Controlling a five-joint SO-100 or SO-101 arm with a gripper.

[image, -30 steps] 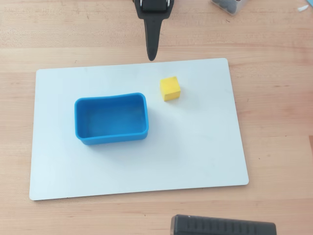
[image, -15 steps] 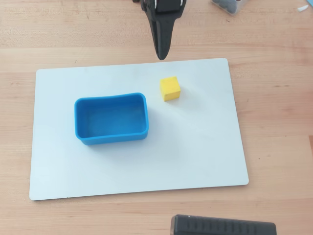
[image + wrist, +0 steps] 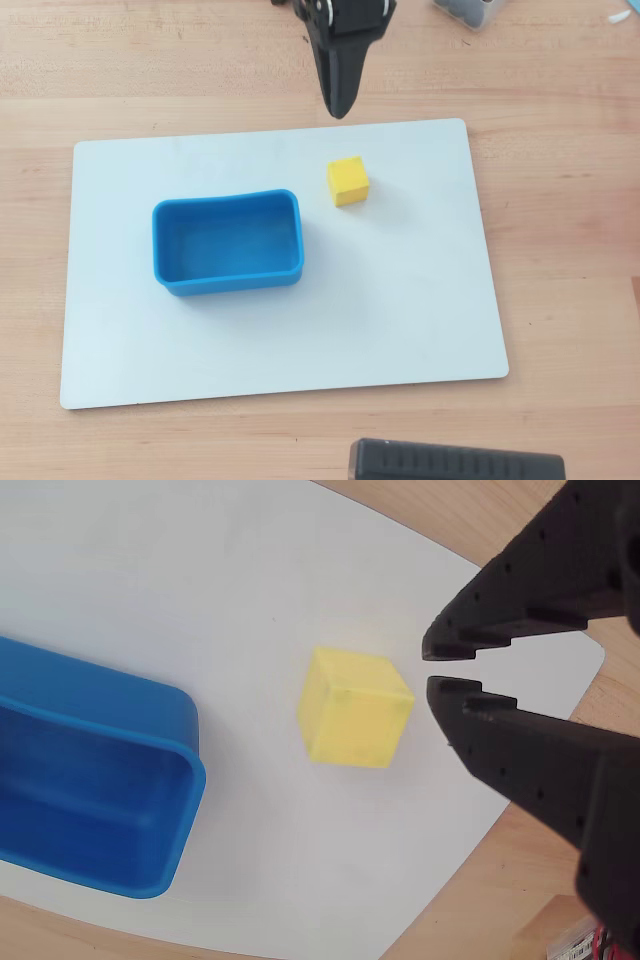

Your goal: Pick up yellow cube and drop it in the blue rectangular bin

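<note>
The cube [image 3: 348, 182] sits on the white board [image 3: 400, 300], resting flat and free, just right of the bin [image 3: 227, 242] in the overhead view, with a clear strip of board between them; the bin is empty. In that view the gripper [image 3: 339, 108] hangs above the board's far edge, almost straight up-frame from the cube and a touch to its left, tip pointing down-frame toward it. In the wrist view the cube [image 3: 355, 708] lies just left of the gripper [image 3: 437, 668], whose fingertips are nearly together, only a thin slit between them, holding nothing. The cube is turned slightly, one corner edge facing the tips. In my judgement the move ahead turns on that short line: the jaws must spread wider than the cube, then advance and drop over it, squaring to two opposite faces.
</note>
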